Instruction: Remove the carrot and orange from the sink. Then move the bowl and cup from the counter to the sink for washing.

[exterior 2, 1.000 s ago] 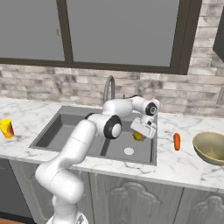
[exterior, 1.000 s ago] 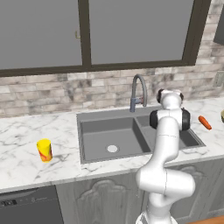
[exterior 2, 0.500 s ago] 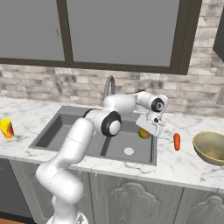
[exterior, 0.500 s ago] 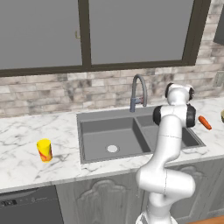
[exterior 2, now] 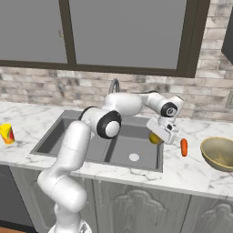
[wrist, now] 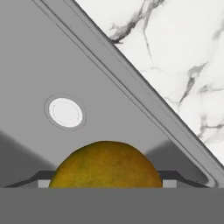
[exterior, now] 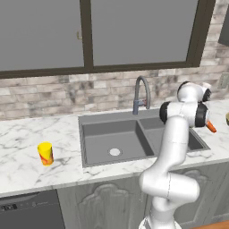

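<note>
The fingers point(exterior 2: 160, 135) grasp the orange point(wrist: 105, 165) between them, lifted over the sink point(wrist: 65, 70) toward the bench point(wrist: 175, 52) for removal

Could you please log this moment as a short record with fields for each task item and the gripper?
carrot: lying on the counter, right of the sink
orange: held between the gripper fingers, lifted above the sink's right basin
bowl: on the counter, right of the carrot
cup: upright on the counter, left of the sink
gripper: shut on the orange
</note>
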